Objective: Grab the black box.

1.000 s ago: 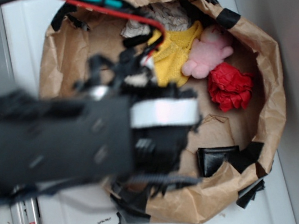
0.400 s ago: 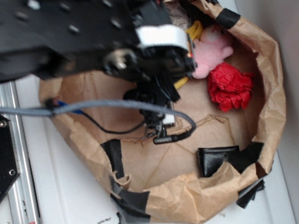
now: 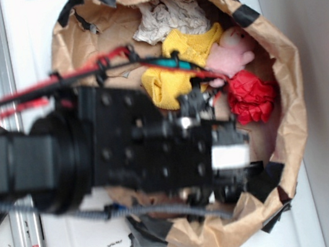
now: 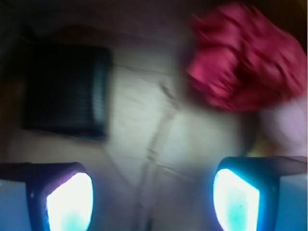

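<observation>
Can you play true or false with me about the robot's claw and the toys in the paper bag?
1. The gripper is open with nothing in it. True.
2. The black box is pinched in the gripper. False: it lies apart, ahead of it.
3. The red cloth ball lies next to a pink toy. True.
4. The bag is blue plastic. False: it is brown paper.

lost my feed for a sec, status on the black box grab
Tool open, empty, hovering inside the paper bag. Black box ahead and off to the left, not between the fingers. Red cloth ball to the right, clear of the box.
</observation>
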Controlling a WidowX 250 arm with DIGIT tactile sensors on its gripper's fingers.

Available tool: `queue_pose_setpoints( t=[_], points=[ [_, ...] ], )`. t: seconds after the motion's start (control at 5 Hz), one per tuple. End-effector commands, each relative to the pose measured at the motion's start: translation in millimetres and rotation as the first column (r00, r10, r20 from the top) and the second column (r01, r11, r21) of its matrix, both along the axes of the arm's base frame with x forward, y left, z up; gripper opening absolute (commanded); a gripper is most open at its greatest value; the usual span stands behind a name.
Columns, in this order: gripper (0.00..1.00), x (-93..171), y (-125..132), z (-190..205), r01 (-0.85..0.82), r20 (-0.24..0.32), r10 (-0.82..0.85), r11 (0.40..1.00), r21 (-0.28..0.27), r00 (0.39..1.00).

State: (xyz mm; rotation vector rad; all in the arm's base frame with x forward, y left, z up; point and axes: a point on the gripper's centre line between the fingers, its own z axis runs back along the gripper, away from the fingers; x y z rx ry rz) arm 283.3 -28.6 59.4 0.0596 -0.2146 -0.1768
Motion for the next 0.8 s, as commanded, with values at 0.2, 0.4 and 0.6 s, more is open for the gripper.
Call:
queue_pose_setpoints(
  t=[0.2, 0.4, 0.6],
  points=[
    [1.0, 25, -25, -11, -0.013, 0.138, 0.032, 0.991, -0.134, 0.99],
    [1.0, 31, -32, -24, 0.012, 0.135, 0.013, 0.983, -0.184, 0.991],
    [1.0, 32, -36, -24, 0.03, 0.131, -0.003, 0.978, -0.208, 0.991]
  ],
)
